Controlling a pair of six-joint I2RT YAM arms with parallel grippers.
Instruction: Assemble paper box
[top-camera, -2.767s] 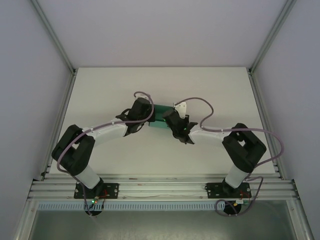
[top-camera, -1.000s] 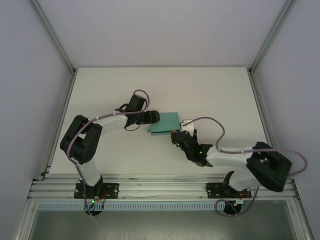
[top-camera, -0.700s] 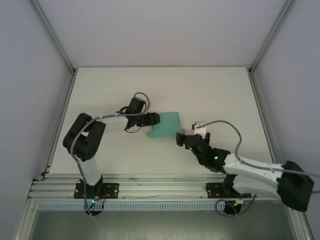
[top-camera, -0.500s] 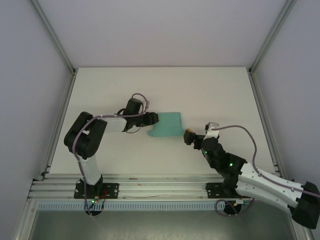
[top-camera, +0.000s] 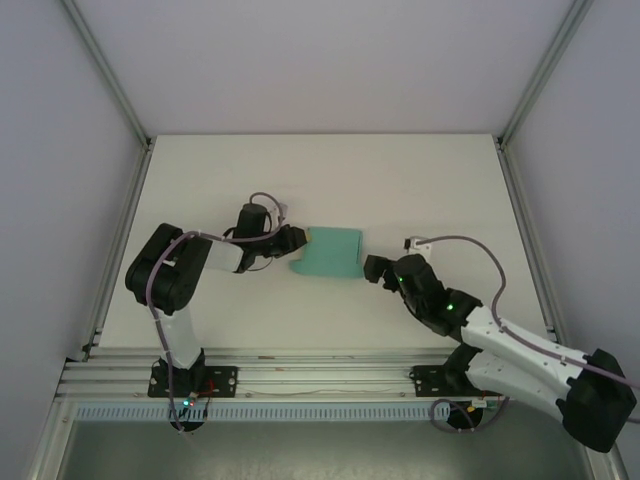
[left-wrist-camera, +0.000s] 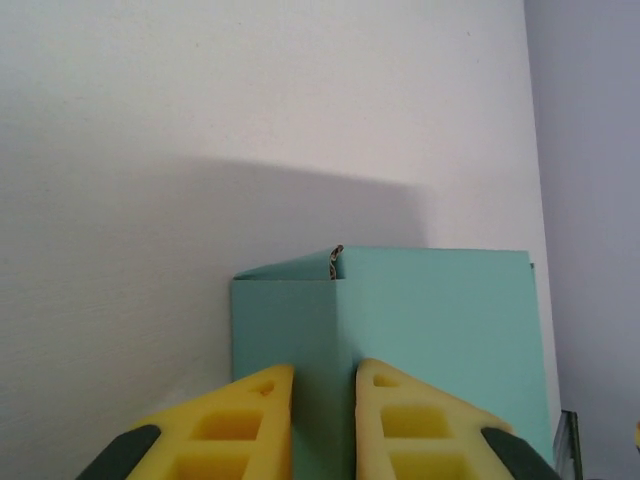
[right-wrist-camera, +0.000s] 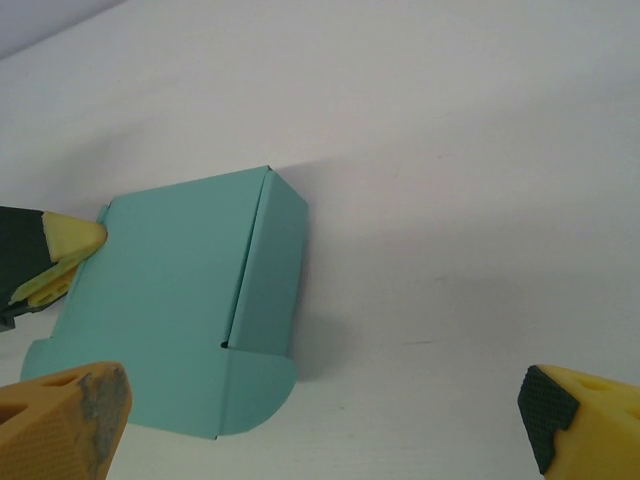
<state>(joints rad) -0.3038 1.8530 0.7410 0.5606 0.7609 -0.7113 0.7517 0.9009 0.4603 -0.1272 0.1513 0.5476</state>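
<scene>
Box of teal-green thin paper lay partly folded on the white tabletop in the top view, between both arms. Left wrist view: left hand was nearly closed over its near edge, probably steadying it; pinch unclear. Right wrist view: right hand gaped wide, empty, just beside it.

The right tool is seen with its two yellow fingers spread wide at the lower corners, with bare white desk between them. The paper box, teal and partly folded, lies on the desk ahead of the tool, offset toward its worn, orange-tinted finger. A broad flat panel faces upward. A narrower panel is turned down along a crease on the side nearer the tool's midline, and a rounded flap is seen at the nearest corner. A shadow is cast on the desk beside that folded panel. The box's outer edge is met by the yellow fingertips of the left tool; whether that edge is clamped cannot be told.
</scene>
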